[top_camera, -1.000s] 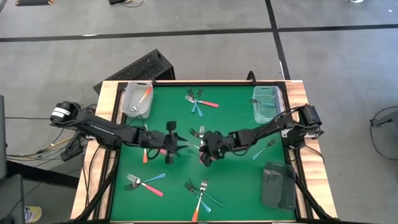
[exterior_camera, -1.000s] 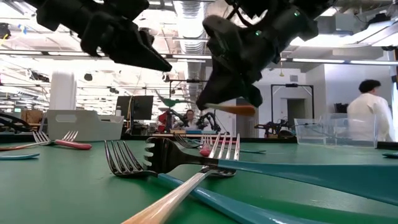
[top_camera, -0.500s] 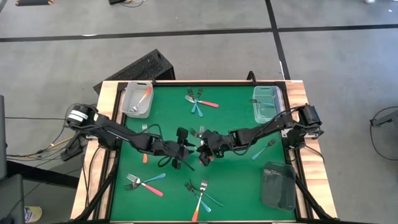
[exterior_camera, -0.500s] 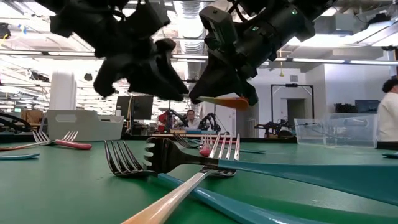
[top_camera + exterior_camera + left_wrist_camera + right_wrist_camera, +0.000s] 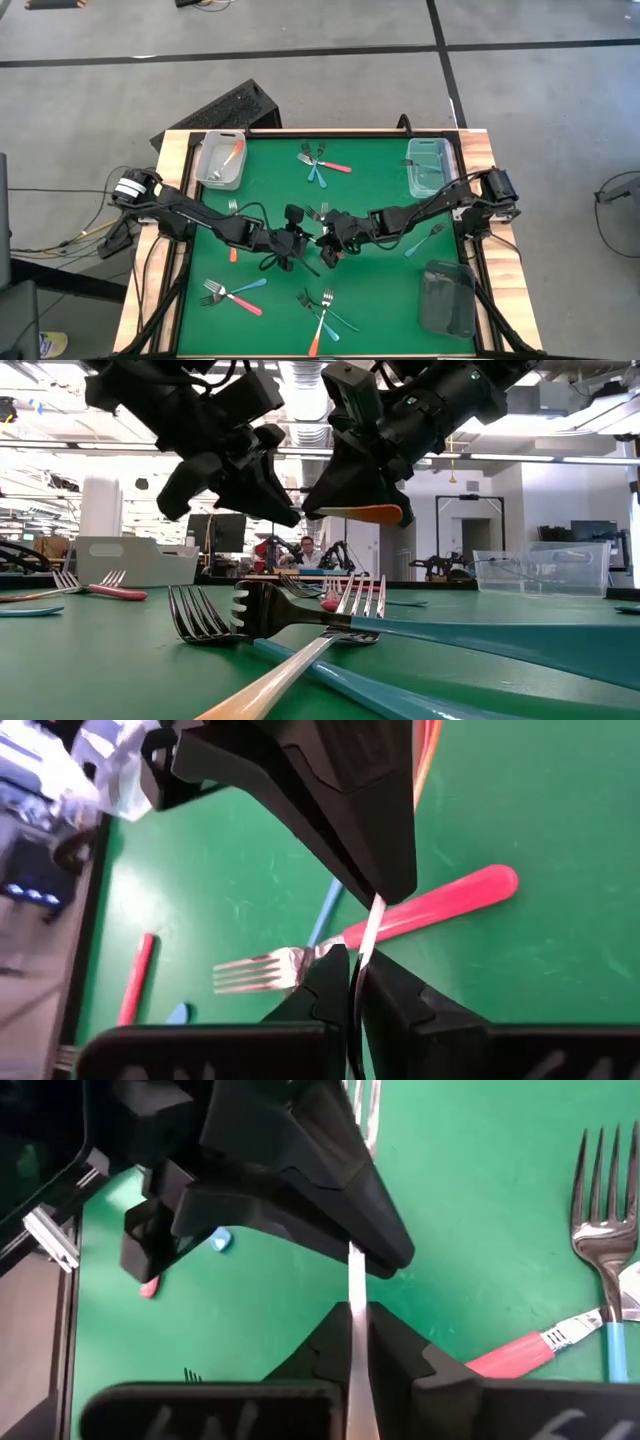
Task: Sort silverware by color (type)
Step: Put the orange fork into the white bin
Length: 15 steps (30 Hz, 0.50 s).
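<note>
Above the middle of the green table (image 5: 380, 180), an orange-handled fork (image 5: 372, 513) hangs in the air between my two grippers. My left gripper (image 5: 303, 240) reaches in from the table's left and my right gripper (image 5: 322, 243) from its right. They meet tip to tip, and both are shut on the fork. Its tines (image 5: 365, 1100) stick out past the left fingers, and its orange handle (image 5: 425, 750) sticks out past the right ones. Other forks with pink, teal and orange handles lie flat on the mat. My left gripper (image 5: 355, 985) pinches the fork's thin metal stem (image 5: 368, 935) between its two fingers, on the tine side. It comes from the table's left, slanting down. The fork is lifted clear of the mat. My right gripper (image 5: 357, 1335) pinches the same metal stem (image 5: 356, 1290) between its two fingers, on the handle side, just behind the left fingers (image 5: 375, 1245). It comes from the table's right, slanting down. The orange handle end juts out about level.
A clear bin (image 5: 220, 158) holding an orange fork stands far left, a clear bin (image 5: 428, 165) far right and a dark bin (image 5: 447, 297) near right. Fork clusters lie at the far middle (image 5: 320, 163), near left (image 5: 232, 293) and near middle (image 5: 322, 315). One teal fork (image 5: 425, 240) lies at the right.
My left gripper has moved toward the table's right, up to my right gripper, and has taken hold of the fork's metal stem. My right gripper has kept the fork lifted in nearly the same place throughout.
</note>
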Each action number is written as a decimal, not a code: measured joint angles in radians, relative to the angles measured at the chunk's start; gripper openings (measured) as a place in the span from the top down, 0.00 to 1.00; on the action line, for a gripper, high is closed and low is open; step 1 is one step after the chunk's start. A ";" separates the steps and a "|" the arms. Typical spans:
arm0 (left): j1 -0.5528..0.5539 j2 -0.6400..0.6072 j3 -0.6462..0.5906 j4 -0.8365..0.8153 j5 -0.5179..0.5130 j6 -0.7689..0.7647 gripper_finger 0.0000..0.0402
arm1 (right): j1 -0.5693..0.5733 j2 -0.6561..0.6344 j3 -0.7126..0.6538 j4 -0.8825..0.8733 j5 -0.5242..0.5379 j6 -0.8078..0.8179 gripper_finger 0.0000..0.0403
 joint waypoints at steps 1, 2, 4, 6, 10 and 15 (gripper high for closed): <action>0.004 -0.003 0.005 -0.017 0.000 -0.017 0.98 | 0.000 0.000 0.000 0.001 0.001 0.000 0.87; 0.008 -0.005 0.011 -0.034 -0.001 -0.039 0.99 | -0.001 0.000 0.001 0.001 0.009 -0.002 0.85; 0.021 -0.006 0.017 -0.064 -0.015 -0.093 1.00 | -0.002 -0.008 0.001 -0.006 0.062 -0.008 0.79; 0.042 -0.008 0.018 -0.108 -0.039 -0.171 1.00 | 0.009 -0.043 -0.001 -0.047 0.154 -0.025 0.74; 0.091 -0.010 0.017 -0.252 -0.104 -0.368 1.00 | 0.047 -0.152 0.001 -0.151 0.354 -0.041 0.63; 0.165 -0.109 -0.023 -0.393 -0.203 -0.557 1.00 | 0.099 -0.261 0.000 -0.297 0.532 -0.053 0.54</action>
